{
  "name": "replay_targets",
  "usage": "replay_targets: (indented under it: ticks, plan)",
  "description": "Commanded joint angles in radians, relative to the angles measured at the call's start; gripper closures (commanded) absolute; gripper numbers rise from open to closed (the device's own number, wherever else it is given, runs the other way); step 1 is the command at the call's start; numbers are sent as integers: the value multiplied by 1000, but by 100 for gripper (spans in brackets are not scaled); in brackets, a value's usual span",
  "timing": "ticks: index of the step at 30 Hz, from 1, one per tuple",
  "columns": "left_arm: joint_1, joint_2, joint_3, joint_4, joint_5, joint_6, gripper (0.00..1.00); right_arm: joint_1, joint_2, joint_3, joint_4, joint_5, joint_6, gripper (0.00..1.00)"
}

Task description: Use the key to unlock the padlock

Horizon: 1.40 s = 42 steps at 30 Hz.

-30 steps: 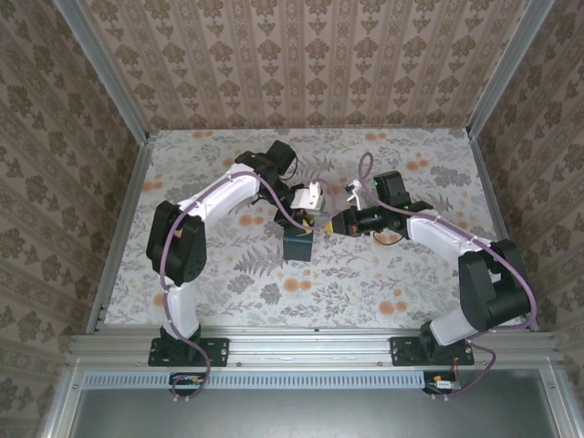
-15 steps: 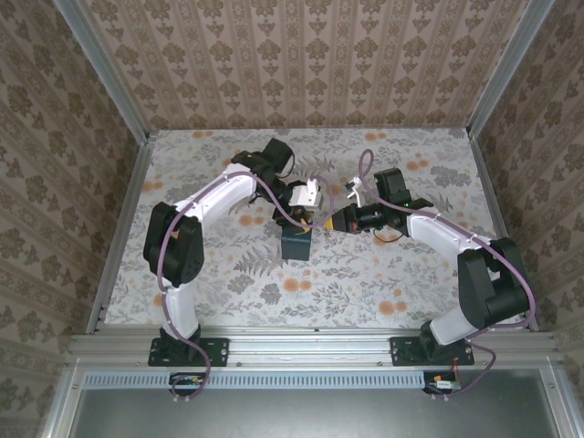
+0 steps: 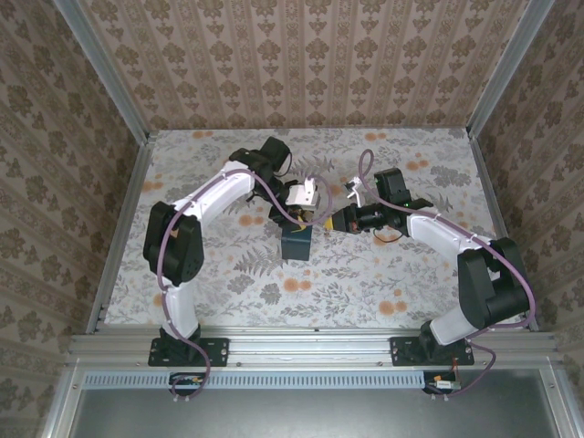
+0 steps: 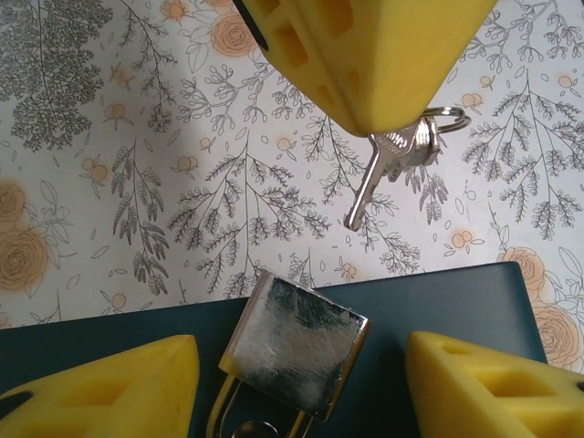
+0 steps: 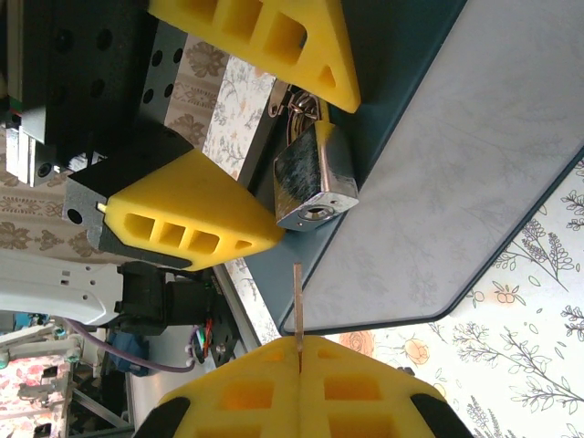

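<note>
The padlock sits on the blue box (keyhole facing the key), between the left gripper's parted jaws, which straddle it. The right gripper pinches the key tight, just short of the lock.

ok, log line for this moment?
left gripper: open, flanking padlock | right gripper: shut on key | key: aimed at keyhole, not inserted

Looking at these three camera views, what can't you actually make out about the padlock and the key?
Shackle of the padlock: left wrist view, cut off by the bottom edge; right wrist view, partly behind a finger of the left gripper. Locked or not: unclear.
Head of the key: right wrist view, pinched inside the right gripper.
Top view: both too small.
</note>
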Motion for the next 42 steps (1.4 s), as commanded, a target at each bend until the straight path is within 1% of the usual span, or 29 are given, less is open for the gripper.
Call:
replay_targets:
  ticks: [1, 9, 12, 16, 42]
  plan:
    - [-5, 25, 21, -24, 10, 22, 41, 4, 10, 22, 4, -42, -11, 100]
    - [-16, 19, 0, -3, 17, 4, 55, 3, 52, 43, 13, -30, -17, 100]
    - [-16, 14, -15, 8, 10, -3, 57, 5, 62, 58, -3, -36, -34, 100]
    - [-16, 14, -18, 13, 3, -16, 63, 6, 80, 69, 11, -49, -27, 100]
    - [4, 4, -41, 5, 32, -15, 68, -14, 111, 82, 57, -53, -16, 100]
